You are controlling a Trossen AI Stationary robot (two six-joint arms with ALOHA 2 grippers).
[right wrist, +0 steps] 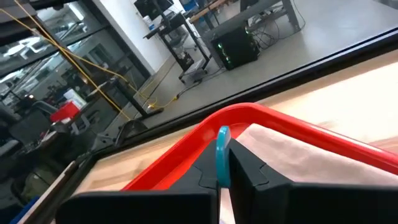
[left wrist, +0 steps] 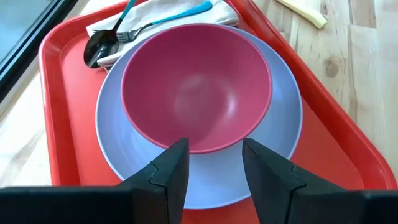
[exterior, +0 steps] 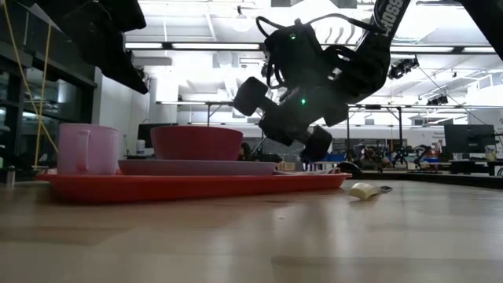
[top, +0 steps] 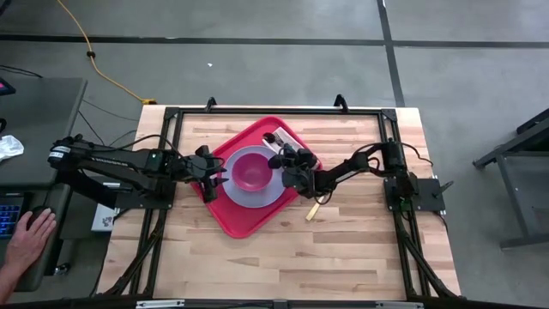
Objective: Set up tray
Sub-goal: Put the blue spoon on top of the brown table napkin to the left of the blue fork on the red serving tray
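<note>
The red tray lies slantwise at the table's middle. On it sit a lavender plate with a pink bowl, a pink cup and a white napkin bearing a black spoon and a blue-handled fork. My left gripper hovers open over the plate's near-left rim, beside the bowl. My right gripper is over the tray's right part by the napkin, shut on a blue utensil handle. My right gripper pinches a blue handle between its two fingers; the handle's end sticks up past the fingertips. The fingers reach in almost level from the table's right side. They hide the rest of the utensil, so I cannot tell which one it is.
A cream-coloured knife lies on the wood just off the tray's right edge. A black frame borders the table. A person's hand rests at a desk beyond the table's left edge. Bare wood stretches along the near side.
</note>
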